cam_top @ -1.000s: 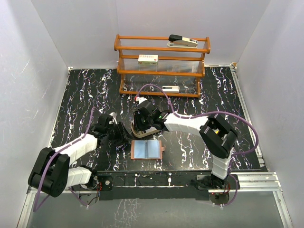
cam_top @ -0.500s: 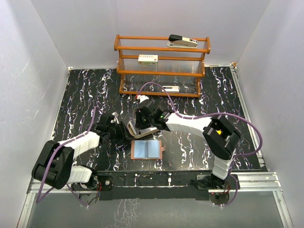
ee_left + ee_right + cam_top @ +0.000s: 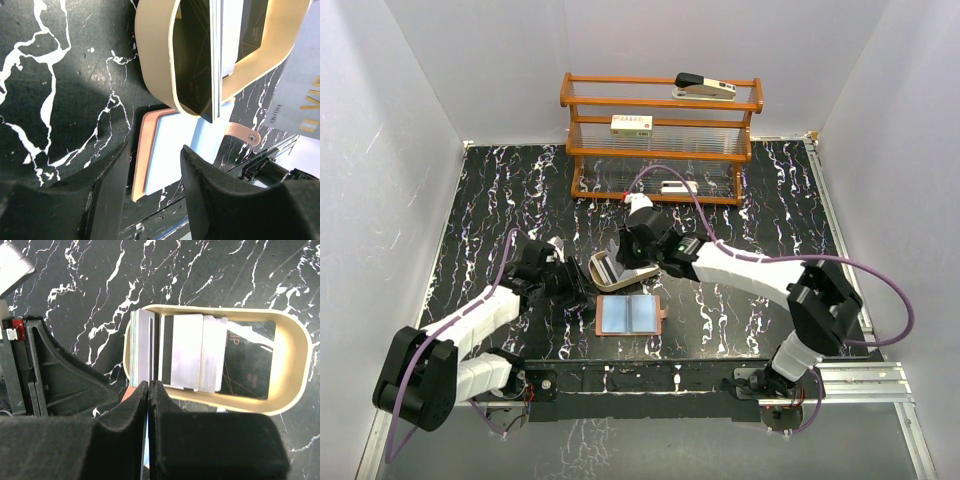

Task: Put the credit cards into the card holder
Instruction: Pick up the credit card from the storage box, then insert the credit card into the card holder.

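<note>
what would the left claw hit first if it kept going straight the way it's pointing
Probably the open card holder, whose brown edge lies just ahead of the left claw; the tan tray comes after. Depth is unclear.

One card holder (image 3: 630, 315), one tray (image 3: 215, 310), one rack (image 3: 660, 105), two boxes (image 3: 631, 124).

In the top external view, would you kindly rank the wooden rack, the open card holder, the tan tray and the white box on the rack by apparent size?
1. wooden rack
2. card holder and tan tray: they look alike, and the right gripper covers part of the tray, so I will not rank them.
3. white box
</note>
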Controlling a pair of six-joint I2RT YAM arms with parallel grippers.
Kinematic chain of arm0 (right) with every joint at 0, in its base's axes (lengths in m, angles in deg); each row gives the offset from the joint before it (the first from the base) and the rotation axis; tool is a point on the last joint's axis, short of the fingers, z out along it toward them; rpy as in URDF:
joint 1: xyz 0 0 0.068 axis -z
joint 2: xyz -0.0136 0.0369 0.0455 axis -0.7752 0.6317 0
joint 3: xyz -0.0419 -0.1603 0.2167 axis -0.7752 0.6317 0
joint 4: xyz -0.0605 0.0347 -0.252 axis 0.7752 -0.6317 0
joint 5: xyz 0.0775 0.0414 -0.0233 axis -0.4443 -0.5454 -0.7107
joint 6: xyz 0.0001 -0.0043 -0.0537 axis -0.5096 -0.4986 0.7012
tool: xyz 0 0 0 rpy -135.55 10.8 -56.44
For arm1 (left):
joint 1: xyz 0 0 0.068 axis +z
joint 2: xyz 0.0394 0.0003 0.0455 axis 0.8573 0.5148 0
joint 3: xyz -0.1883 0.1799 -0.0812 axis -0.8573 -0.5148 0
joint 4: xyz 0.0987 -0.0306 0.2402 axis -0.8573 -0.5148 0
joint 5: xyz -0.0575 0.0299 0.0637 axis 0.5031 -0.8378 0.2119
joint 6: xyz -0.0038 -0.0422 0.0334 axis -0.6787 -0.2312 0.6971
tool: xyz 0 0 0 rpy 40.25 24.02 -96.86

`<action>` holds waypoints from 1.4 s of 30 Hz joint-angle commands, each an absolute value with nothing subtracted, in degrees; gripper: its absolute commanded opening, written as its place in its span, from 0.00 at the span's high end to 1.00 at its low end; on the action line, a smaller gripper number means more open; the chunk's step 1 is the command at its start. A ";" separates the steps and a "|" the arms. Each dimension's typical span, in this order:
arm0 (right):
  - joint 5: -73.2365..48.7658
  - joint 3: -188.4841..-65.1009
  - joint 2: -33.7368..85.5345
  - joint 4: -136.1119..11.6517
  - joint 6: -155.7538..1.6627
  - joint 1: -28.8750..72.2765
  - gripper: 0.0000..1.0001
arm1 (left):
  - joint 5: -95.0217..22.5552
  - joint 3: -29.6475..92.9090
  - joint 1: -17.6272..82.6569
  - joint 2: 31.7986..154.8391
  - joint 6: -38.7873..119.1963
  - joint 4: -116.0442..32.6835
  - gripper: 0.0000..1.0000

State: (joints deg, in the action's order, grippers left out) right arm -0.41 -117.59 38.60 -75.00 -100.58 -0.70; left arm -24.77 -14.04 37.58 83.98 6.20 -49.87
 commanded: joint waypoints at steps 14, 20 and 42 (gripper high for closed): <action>-7.56 -97.77 20.64 -72.78 -112.00 -1.07 1.00 | -17.69 -19.50 37.92 80.54 3.58 -52.07 0.58; -11.19 -92.08 21.08 -64.85 -115.90 -1.12 1.00 | -14.43 -22.34 37.84 82.87 1.18 -47.67 0.64; -15.84 -82.55 25.26 -50.19 -124.10 -1.09 0.99 | -13.76 -27.63 37.40 83.03 -1.60 -43.64 0.79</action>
State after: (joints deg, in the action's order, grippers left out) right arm -14.66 -83.76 25.13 -56.64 -122.24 -0.81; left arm -13.91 -25.75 37.54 82.60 -1.27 -42.35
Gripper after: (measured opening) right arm 0.010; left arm 0.223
